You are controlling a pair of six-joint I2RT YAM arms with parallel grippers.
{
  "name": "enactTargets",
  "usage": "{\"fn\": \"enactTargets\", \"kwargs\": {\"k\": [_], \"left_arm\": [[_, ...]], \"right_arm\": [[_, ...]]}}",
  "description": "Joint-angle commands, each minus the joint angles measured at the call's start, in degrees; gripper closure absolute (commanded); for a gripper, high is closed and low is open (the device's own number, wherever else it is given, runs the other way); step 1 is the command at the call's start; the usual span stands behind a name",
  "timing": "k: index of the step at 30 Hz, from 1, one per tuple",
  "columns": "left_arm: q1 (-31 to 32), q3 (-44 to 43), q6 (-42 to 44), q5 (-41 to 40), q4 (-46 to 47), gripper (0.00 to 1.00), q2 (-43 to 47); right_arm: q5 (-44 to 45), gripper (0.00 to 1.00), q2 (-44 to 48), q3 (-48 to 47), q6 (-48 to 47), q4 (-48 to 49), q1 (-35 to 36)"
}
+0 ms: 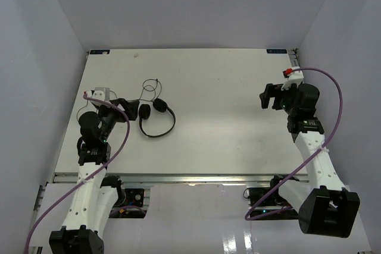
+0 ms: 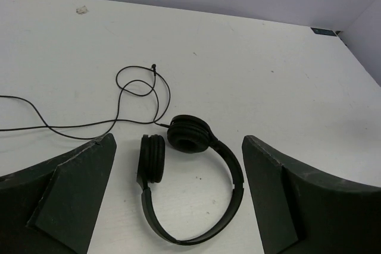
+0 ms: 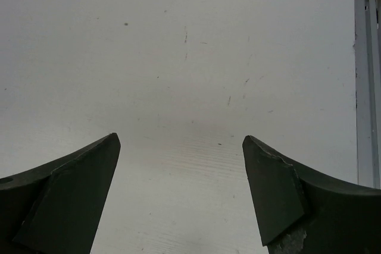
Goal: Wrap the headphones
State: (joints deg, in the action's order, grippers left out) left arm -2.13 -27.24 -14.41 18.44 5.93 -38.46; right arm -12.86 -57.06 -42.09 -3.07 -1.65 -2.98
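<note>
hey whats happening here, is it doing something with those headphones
The wrapping has not started. The headphones lie flat on the table with the cord sprawled in loose loops beyond the earcups. The left claw is open and lined up on the headphones, but it grips nothing. The right claw is open too, off at the right side over bare table, away from the headphones.

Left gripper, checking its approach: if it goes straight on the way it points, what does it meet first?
Probably the headphones, lying centred ahead of the open left gripper; depth is uncertain.
</note>
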Motion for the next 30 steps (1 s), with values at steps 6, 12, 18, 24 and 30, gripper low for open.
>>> {"fn": "enactTargets", "kwargs": {"k": [6,12,18,24,30], "left_arm": [[1.08,1.13,-1.04,7.06,-0.05,0.02,-0.04],[1.16,0.79,-0.44,9.12,-0.65,0.02,-0.05],[1.16,0.65,-0.23,11.02,-0.68,0.02,-1.06],[1.16,0.02,0.82,7.45,-2.7,0.02,-0.76],[1.16,-0.73,1.41,-3.52,-5.65,0.02,0.07]], "right_arm": [[-22.25,0.1,1.85,-4.26,-17.55,-10.33,-0.16],[-40.41,0.1,-0.02,-6.65,-44.82,-29.62,4.9],[-28.32,0.05,-7.01,-7.59,-37.43,-21.15,22.16],[-13.34,0.39,-27.85,-24.35,-18.28,-15.12,35.74],[-10.22,0.24,-47.28,-43.43,-5.12,-13.35,42.81]]}}
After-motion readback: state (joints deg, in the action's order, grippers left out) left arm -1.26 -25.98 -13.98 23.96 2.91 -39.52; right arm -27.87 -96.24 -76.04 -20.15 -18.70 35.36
